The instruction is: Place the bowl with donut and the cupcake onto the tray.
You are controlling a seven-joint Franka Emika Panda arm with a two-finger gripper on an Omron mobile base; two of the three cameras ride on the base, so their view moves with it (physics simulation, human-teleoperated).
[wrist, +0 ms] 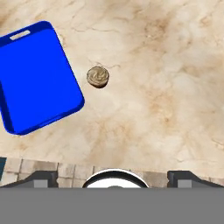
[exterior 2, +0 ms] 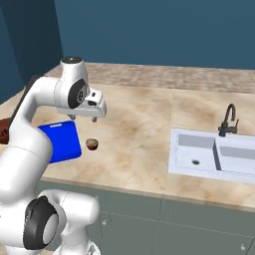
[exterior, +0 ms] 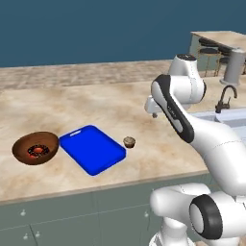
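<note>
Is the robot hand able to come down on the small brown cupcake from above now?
Probably yes. The hand is open above the counter, and the small brown cupcake stands alone on bare marble beside the blue rectangular tray, nothing over it.

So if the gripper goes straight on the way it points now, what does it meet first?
Most likely the bare counter. The open gripper looks down on marble to one side of the cupcake, with the tray beyond that. Depth is hard to judge, so the exact landing spot is uncertain.
</note>
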